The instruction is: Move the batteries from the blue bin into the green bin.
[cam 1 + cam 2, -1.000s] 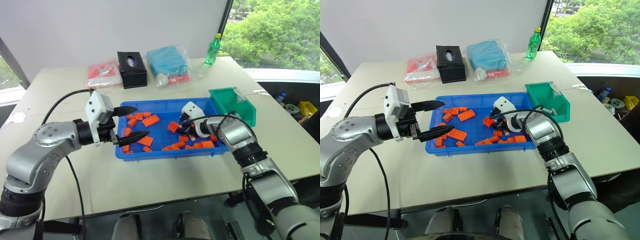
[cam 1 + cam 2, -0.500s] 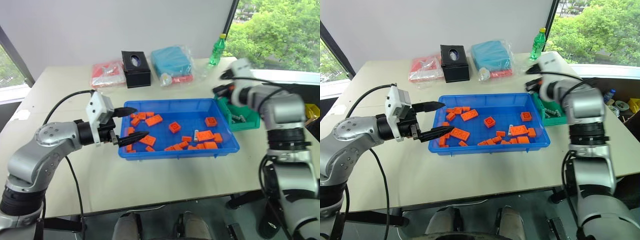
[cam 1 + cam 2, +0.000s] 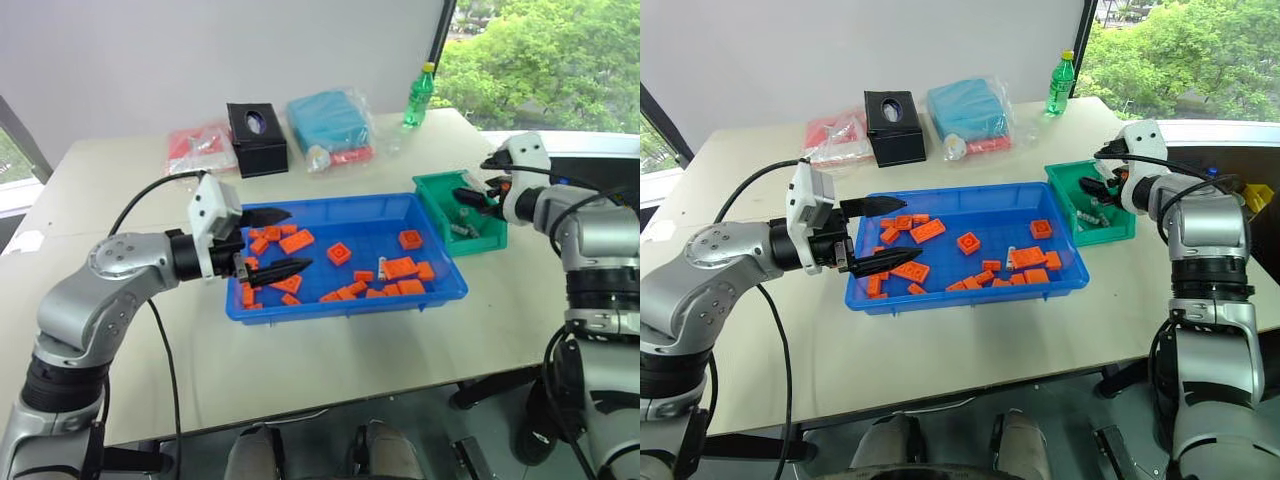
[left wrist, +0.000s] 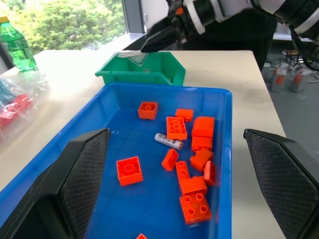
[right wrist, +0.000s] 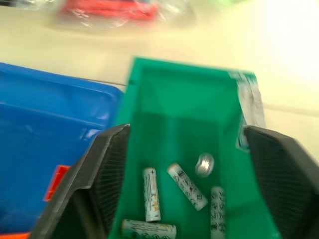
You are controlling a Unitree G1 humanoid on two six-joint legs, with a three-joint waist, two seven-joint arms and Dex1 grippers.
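Observation:
The blue bin (image 3: 340, 312) lies mid-table, holding several orange blocks (image 3: 400, 268) and one silvery battery (image 4: 168, 141). To its right stands the green bin (image 3: 490, 238), with several batteries (image 5: 187, 186) lying on its floor. My right gripper (image 3: 470, 197) hovers over the green bin, open, with nothing between its fingers (image 5: 107, 174). Over the blue bin's left end, my left gripper (image 3: 298, 238) points level to the right, open and empty.
At the back of the table are a red package (image 3: 200, 148), a black tissue box (image 3: 258, 125), a teal wrapped package (image 3: 328, 120) and a green bottle (image 3: 417, 98). The table's right edge runs close beside the green bin.
My right gripper rose out of the blue bin, swung right to above the green bin and opened. The left arm has barely moved. The camera view has shifted.

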